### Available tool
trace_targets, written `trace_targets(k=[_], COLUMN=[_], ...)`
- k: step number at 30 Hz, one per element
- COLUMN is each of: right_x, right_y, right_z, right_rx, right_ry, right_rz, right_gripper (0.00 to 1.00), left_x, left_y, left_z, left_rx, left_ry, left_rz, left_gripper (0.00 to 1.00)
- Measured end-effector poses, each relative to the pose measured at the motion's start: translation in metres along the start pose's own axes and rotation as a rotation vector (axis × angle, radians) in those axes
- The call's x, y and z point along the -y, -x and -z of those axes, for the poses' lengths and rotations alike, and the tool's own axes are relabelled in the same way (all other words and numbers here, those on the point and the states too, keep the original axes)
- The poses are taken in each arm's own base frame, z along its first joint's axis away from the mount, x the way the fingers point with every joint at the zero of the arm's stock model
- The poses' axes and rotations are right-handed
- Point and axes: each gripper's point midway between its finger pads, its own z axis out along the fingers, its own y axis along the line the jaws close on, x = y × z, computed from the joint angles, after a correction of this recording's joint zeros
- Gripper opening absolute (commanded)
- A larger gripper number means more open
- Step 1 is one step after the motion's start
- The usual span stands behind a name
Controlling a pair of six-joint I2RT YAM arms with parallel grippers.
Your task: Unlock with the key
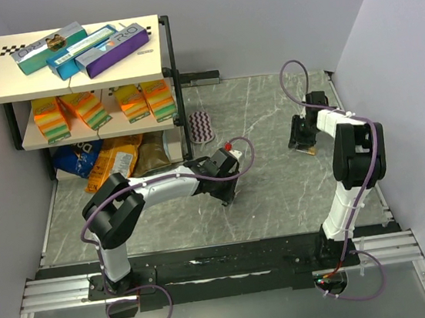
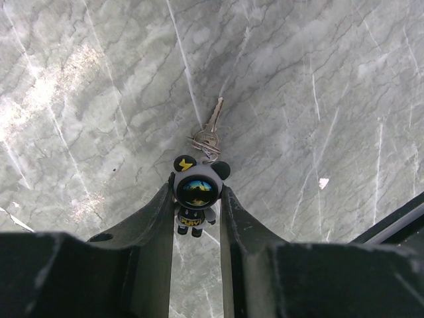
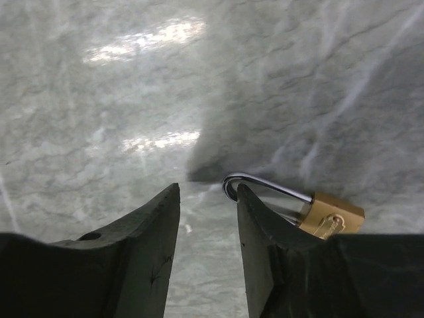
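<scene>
Your left hand (image 2: 197, 193) pinched the charm (image 2: 196, 188) so the key (image 2: 211, 126) stuck out free, while your right hand (image 3: 207, 192) stood half open, empty, beside the padlock (image 3: 331, 215) near the desk's (image 1: 268, 105) right edge.

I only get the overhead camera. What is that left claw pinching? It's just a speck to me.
Observer: The left gripper is shut on a little bear charm; the key sticks out beyond it on a ring.
Visitor: Where's the lock, then?
Observer: A brass padlock lies on the table just outside the right gripper.
Visitor: Has that claw grabbed it?
Observer: No. Its jaws stand open with nothing between them, and the shackle curves past one fingertip.
</scene>
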Motion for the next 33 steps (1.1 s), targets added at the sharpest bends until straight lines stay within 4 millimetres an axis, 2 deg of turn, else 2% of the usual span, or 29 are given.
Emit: trace_targets(k=[4,8,10,11,12,15,18,20,22,25,30,33], right_x=[-0.019,-0.052,-0.077,-0.097,-0.106,-0.151,-0.187,-0.202,-0.206,-0.199,-0.157,-0.124], right_y=[-0.005,-0.014,-0.023,-0.027,-0.028,-0.029,-0.023,-0.016,-0.004,0.017,0.029,0.02], right_z=[0.0,-0.001,-0.001,-0.002,-0.002,-0.004,-0.002,0.005,0.011,0.014,0.006,-0.005], right_rx=[-0.017,-0.043,-0.066,-0.082,-0.087,-0.109,-0.106,-0.094,-0.063,-0.008,0.015,-0.013], right_ry=[0.054,0.115,0.157,0.189,0.205,0.275,0.34,0.373,0.38,0.364,0.288,0.233], right_rz=[-0.021,-0.033,-0.031,-0.029,-0.023,-0.005,0.009,0.018,0.03,0.047,0.026,0.004], right_gripper=[0.45,0.45,0.45,0.45,0.45,0.47,0.57,0.63,0.65,0.65,0.65,0.65], left_x=[0.0,0.0,0.0,0.0,0.0,0.0,-0.001,-0.002,-0.003,-0.004,-0.005,-0.004], left_y=[0.0,0.0,0.0,0.0,0.0,0.0,-0.001,-0.004,-0.006,-0.009,-0.011,-0.01], left_z=[0.0,0.0,0.0,0.0,0.0,0.0,0.0,-0.001,-0.002,-0.002,-0.003,-0.001], left_rx=[0.0,0.0,0.0,0.0,0.0,0.0,-0.002,-0.007,-0.013,-0.019,-0.023,-0.017], left_ry=[0.0,0.0,0.0,0.001,0.001,0.001,0.003,0.005,0.008,0.011,0.013,0.01], left_rz=[0.0,0.0,0.0,0.001,0.002,0.003,0.004,0.008,0.01,0.012,0.02,0.026], left_gripper=[0.06,0.06,0.05,0.05,0.05,0.05,0.06,0.06,0.06,0.06,0.06,0.05])
